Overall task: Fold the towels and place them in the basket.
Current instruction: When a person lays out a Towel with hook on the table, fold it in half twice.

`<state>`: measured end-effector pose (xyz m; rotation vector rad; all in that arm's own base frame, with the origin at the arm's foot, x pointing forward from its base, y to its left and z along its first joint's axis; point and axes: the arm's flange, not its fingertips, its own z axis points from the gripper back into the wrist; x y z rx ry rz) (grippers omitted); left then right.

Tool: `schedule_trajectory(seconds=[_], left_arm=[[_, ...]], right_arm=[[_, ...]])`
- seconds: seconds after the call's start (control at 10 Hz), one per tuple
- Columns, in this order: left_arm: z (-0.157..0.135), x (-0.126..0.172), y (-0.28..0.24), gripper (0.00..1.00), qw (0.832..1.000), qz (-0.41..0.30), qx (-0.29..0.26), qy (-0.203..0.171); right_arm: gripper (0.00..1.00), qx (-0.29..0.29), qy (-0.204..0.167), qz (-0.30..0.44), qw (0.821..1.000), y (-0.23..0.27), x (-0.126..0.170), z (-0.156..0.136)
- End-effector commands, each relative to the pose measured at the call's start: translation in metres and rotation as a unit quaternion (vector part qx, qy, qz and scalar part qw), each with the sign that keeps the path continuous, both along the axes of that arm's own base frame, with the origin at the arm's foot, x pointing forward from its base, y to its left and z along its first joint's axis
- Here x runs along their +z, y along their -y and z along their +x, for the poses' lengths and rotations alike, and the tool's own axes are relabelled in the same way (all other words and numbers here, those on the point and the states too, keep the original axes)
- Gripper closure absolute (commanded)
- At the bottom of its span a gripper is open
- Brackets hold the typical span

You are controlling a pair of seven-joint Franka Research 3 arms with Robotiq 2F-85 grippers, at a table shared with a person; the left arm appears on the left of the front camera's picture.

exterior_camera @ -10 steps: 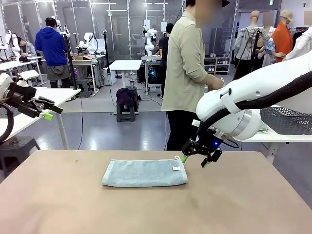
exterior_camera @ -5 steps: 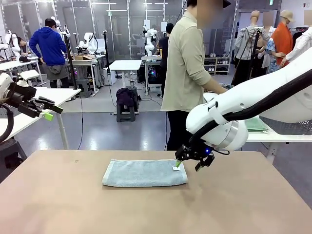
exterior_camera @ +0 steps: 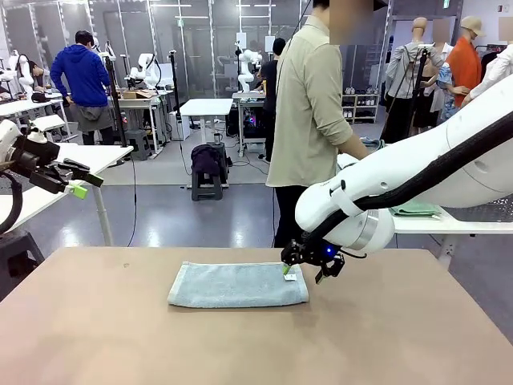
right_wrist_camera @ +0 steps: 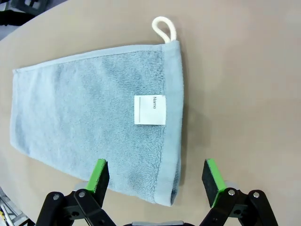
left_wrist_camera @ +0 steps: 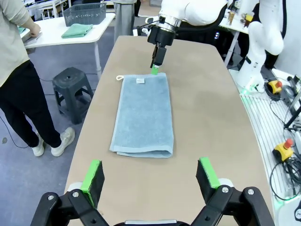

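towel [exterior_camera: 238, 285]: pale blue-grey, lying flat as a long narrow rectangle in the middle of the brown table [exterior_camera: 417, 337].
loop [right_wrist_camera: 163, 27]: white, sticking out from one corner of the towel's right-hand short end.
label [right_wrist_camera: 150, 109]: white, face up, just inside that same end of the towel.
right gripper [exterior_camera: 303, 271]: released and spread wide, nothing between the pads. Poised at the towel's loop end, at the corner opposite the loop. One pad [right_wrist_camera: 99, 175] above the terry cloth, the other past the towel's edge over bare table. Contact with the cloth impossible to tell.
left gripper [left_wrist_camera: 150, 175]: released as well, empty. Held high, well away from the towel's plain short end, looking along the towel's length.
basket [left_wrist_camera: 84, 13]: dark grey, lattice sides, well apart from the towel, beyond its loop end on a white side table [left_wrist_camera: 56, 33].
green cloth [left_wrist_camera: 77, 30]: folded, just beside the basket.
person [exterior_camera: 309, 120]: standing beyond the towel's far long edge, turned towards the side table.
stool [left_wrist_camera: 70, 89]: dark, on the floor, between the towel and the basket.
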<state>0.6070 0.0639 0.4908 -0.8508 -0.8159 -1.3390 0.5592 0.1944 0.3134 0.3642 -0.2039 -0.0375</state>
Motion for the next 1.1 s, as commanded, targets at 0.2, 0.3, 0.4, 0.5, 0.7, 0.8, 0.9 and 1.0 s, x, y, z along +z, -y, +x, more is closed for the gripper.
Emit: schedule_trajectory(seconds=[0.2, 0.3, 0.4, 0.5, 0.7, 0.8, 0.9, 1.0], left_arm=[[0.0, 0.0, 0.0, 0.0, 1.0, 0.006, -0.004, 0.0], [0.0, 0.0, 0.0, 0.0, 1.0, 0.006, -0.004, 0.0], [0.0, 0.0, 0.0, 0.0, 1.0, 0.006, -0.004, 0.0], [0.0, 0.0, 0.0, 0.0, 1.0, 0.006, -0.004, 0.0], [0.0, 0.0, 0.0, 0.0, 1.0, 0.006, -0.004, 0.0], [0.0, 0.0, 0.0, 0.0, 1.0, 0.006, -0.004, 0.0], [0.0, 0.0, 0.0, 0.0, 1.0, 0.006, -0.004, 0.0], [0.0, 0.0, 0.0, 0.0, 1.0, 0.006, -0.004, 0.0]], right_arm=[[0.0, -0.016, 0.0, -0.021, 1.0, -0.009, 0.005, 0.005], [0.0, 0.006, 0.007, -0.016, 1.0, -0.008, 0.007, 0.004], [0.0, -0.004, 0.001, -0.017, 1.0, -0.002, 0.003, 0.001], [0.0, -0.004, 0.001, -0.017, 1.0, -0.002, 0.003, 0.001], [0.0, -0.004, 0.001, -0.017, 1.0, -0.002, 0.003, 0.001], [0.0, -0.002, 0.004, -0.016, 1.0, -0.004, 0.005, 0.002], [0.0, 0.0, 0.003, -0.017, 1.0, -0.012, 0.004, 0.004], [0.0, 0.004, 0.002, -0.021, 1.0, -0.019, 0.0, 0.006]])
